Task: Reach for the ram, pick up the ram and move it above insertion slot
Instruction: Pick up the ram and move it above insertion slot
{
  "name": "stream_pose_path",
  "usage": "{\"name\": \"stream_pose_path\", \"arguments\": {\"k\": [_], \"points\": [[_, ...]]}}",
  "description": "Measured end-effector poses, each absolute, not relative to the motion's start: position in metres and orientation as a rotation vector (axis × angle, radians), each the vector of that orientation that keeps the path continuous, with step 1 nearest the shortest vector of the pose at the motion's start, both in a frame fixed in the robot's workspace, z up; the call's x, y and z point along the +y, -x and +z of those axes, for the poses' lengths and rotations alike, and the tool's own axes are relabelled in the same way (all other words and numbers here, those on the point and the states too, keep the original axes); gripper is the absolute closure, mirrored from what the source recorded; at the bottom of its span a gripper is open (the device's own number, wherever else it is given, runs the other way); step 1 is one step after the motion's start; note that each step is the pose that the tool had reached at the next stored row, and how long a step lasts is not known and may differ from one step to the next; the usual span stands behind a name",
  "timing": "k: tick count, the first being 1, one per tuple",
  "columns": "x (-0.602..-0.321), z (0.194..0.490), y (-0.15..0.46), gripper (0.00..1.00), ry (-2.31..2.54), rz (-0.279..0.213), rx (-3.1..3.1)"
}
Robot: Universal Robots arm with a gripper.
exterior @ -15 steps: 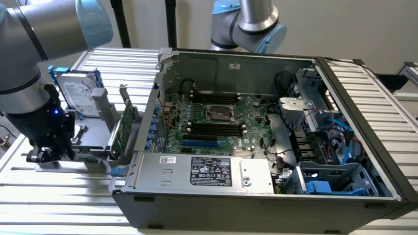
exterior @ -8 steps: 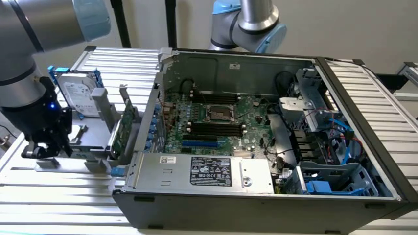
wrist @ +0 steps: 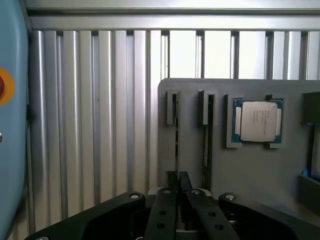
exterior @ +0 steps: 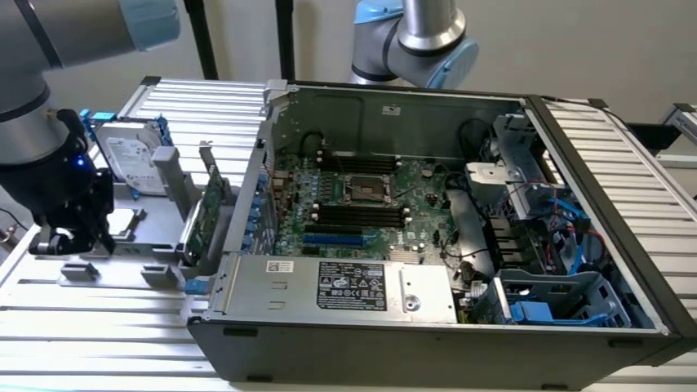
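Pincer (wrist: 178,176) shut and empty, per wrist cam.

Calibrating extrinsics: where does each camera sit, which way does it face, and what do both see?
Exterior view: raised and off the arm, looking down on the open computer case and the grey parts tray at the exterior view's left; the arm and pincer are over that tray.
Wrist view: on the wrist, looking down past the pincer at the parts tray, its processor chip and the slatted table.
Shared: pincer, parts tray, slatted table.
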State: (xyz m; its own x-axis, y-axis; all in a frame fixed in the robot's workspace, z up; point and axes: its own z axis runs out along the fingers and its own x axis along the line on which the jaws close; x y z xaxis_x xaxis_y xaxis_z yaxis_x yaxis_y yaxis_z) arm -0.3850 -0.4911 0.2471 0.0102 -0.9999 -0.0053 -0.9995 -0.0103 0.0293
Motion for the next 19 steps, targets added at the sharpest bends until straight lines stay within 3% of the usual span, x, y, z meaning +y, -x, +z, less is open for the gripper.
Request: {"name": "stream_pose_path", "arguments": {"k": [19], "points": [[-0.491,0.315,0.341,0.86,-2.299,-0.080,-2.155]]}}
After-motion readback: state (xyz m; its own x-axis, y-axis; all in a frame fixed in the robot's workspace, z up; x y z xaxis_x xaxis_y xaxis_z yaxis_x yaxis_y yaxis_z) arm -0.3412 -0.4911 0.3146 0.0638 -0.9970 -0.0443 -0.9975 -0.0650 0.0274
